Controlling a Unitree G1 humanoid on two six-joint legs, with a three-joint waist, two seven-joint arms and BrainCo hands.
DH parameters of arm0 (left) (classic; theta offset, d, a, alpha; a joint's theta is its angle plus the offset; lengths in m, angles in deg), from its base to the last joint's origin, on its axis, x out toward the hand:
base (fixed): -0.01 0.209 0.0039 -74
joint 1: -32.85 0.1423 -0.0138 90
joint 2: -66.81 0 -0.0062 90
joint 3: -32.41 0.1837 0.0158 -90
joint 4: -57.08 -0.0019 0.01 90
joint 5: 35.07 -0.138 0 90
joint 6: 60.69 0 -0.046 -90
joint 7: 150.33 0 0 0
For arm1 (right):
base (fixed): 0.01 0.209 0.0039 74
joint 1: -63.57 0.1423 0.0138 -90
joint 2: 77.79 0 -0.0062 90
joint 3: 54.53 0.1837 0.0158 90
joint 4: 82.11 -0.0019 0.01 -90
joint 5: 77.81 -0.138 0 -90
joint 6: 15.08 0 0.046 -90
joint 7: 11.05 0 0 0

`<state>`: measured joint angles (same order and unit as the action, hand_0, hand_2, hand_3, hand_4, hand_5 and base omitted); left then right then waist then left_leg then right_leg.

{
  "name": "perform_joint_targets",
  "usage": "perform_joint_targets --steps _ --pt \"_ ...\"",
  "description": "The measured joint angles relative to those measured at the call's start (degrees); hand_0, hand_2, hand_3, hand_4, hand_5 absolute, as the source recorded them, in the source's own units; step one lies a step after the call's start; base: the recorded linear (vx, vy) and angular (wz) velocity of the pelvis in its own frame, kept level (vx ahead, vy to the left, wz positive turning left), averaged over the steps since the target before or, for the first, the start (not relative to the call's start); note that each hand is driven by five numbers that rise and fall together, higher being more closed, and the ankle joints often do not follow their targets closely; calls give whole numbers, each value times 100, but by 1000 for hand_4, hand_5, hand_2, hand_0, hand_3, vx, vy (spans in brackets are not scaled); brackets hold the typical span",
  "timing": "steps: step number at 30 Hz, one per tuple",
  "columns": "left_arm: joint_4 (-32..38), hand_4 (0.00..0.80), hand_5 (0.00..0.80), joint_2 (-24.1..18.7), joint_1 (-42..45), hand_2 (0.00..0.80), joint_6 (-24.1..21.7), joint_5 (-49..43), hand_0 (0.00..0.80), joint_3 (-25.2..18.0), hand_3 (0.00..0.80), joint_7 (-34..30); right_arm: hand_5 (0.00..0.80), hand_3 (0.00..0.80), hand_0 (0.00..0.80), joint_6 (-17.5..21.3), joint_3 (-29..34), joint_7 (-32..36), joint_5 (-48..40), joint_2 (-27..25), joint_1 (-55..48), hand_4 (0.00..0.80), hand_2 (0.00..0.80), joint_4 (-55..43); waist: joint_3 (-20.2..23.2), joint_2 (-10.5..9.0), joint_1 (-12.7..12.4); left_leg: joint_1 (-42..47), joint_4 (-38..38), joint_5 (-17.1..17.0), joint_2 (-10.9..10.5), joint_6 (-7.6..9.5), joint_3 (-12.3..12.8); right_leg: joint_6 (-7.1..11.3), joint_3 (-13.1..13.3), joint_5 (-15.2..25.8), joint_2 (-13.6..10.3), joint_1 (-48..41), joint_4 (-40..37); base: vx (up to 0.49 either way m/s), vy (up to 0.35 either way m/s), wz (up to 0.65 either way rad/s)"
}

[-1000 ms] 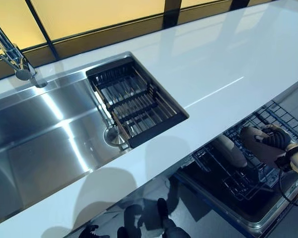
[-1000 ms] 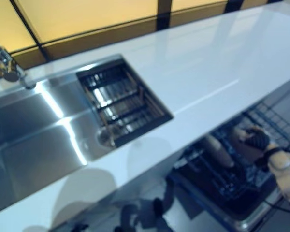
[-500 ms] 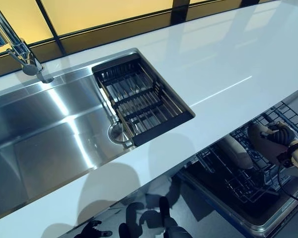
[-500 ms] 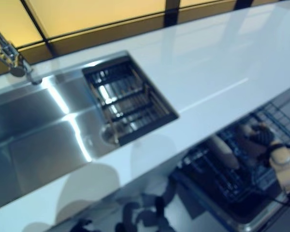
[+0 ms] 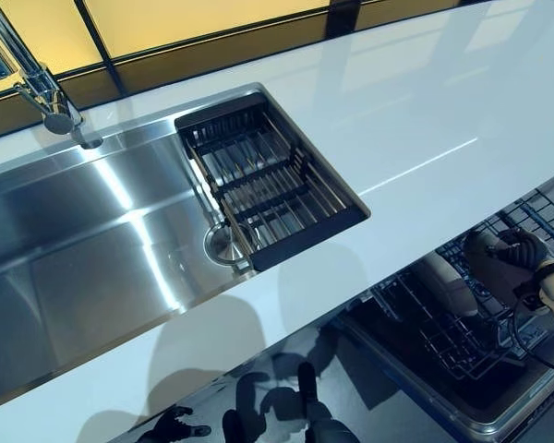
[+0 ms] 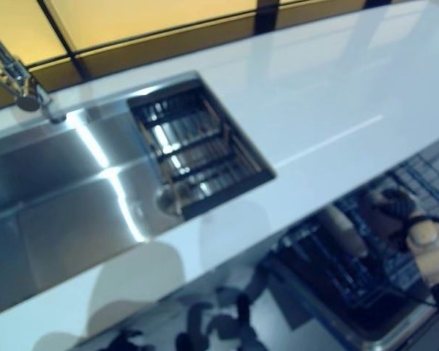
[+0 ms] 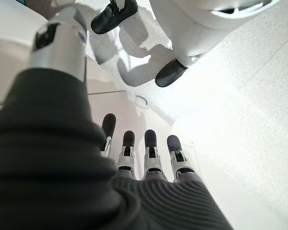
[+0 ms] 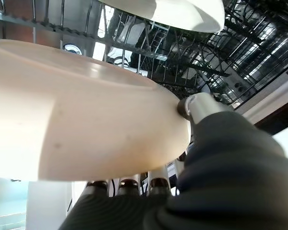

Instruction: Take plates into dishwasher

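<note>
Below the counter's edge at the lower right, my right hand (image 5: 519, 261) is down in the dishwasher's lower rack (image 5: 462, 343). It is shut on a cream plate (image 8: 77, 129), with the thumb (image 8: 196, 106) on the plate's rim and the fingers (image 8: 129, 184) under it. A second cream plate (image 5: 443, 281) stands in the rack just to the left of the held one; it also shows past the held plate as the second plate (image 8: 182, 12). My left hand (image 7: 149, 191) hangs by my side above the floor, its fingers straight and holding nothing.
A white countertop (image 5: 397, 120) runs across the view. A steel sink (image 5: 74, 258) is set into it, with a dark slatted basket (image 5: 268, 185) at its right end and a faucet (image 5: 42, 88) at the back left. Wire tines surround the plates.
The camera has shifted a little, so the whole scene sits slightly further right. My right hand stays on the plate in the rack.
</note>
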<state>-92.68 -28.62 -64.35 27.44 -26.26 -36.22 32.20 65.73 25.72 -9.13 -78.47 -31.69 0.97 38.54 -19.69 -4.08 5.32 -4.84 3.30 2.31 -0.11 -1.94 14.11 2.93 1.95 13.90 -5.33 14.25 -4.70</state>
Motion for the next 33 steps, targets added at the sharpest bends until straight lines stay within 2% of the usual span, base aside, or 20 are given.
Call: perform_joint_targets --steps 6,12,16,23,33 --pt "1 0 0 0 -38 0 6 1 0 29 0 -8 800 800 800 -35 -169 2 1 94 109 800 800 35 -32 30 -11 -11 8 9 -1 14 -13 -6 -16 -7 -7 1 -2 0 0 0" --pt "0 0 0 -7 -161 0 13 105 0 217 0 -9 800 800 800 -79 -424 0 1 171 305 800 800 475 -48 50 -68 -82 50 -4 0 -6 -68 -12 -74 -9 -20 22 -2 -3 -8 5" --pt "2 0 0 -1 -230 0 32 106 0 223 0 -26 800 800 800 -115 -453 -32 1 276 462 800 800 755 -57 52 -162 -107 68 -1 2 -3 -94 -19 -97 0 -20 26 0 -2 -2 2" --pt "4 0 0 -9 -390 0 38 145 0 226 0 -30 800 800 800 -137 -599 -129 2 329 879 800 800 1149 -134 89 -191 -322 195 -5 -13 1 -169 -20 -151 11 -54 182 64 -11 9 6" --pt "3 0 0 -12 -475 0 38 154 0 225 0 -44 800 800 800 -123 -667 -227 3 330 947 800 800 1813 -170 112 -246 -381 252 11 -15 27 -201 -38 -182 34 -74 198 63 0 1 0"
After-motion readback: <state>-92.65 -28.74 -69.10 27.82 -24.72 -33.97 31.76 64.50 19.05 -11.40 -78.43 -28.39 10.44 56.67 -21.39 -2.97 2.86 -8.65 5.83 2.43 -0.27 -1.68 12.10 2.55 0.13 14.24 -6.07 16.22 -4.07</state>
